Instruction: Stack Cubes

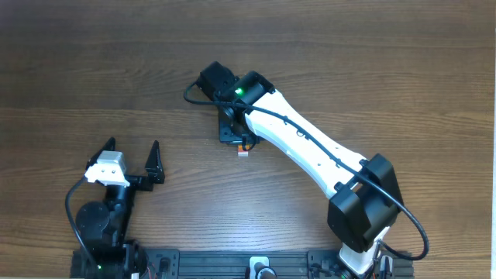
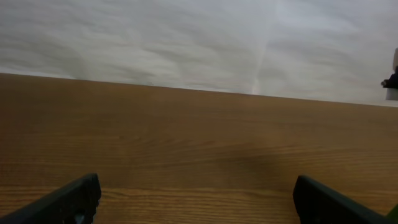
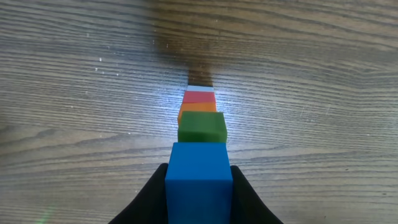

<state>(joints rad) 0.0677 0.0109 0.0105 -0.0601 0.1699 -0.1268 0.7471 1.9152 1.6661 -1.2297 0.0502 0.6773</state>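
A blue cube [image 3: 199, 180] sits between the fingers of my right gripper [image 3: 199, 186], which is shut on it. Right beneath it in the right wrist view stands a column of cubes: a green cube [image 3: 202, 127], then an orange cube [image 3: 198, 108], a red cube [image 3: 199, 98] and a white one [image 3: 199, 89] lowest. I cannot tell whether the blue cube rests on the green one. In the top view the right gripper [image 1: 230, 128] hangs over the middle of the table, with the stack's foot [image 1: 242, 153] peeking out. My left gripper [image 1: 132, 155] stands open near its base, holding nothing.
The wooden table [image 1: 387, 70] stretches wide around the stack. A white wall [image 2: 186, 43] rises behind the table's far edge in the left wrist view.
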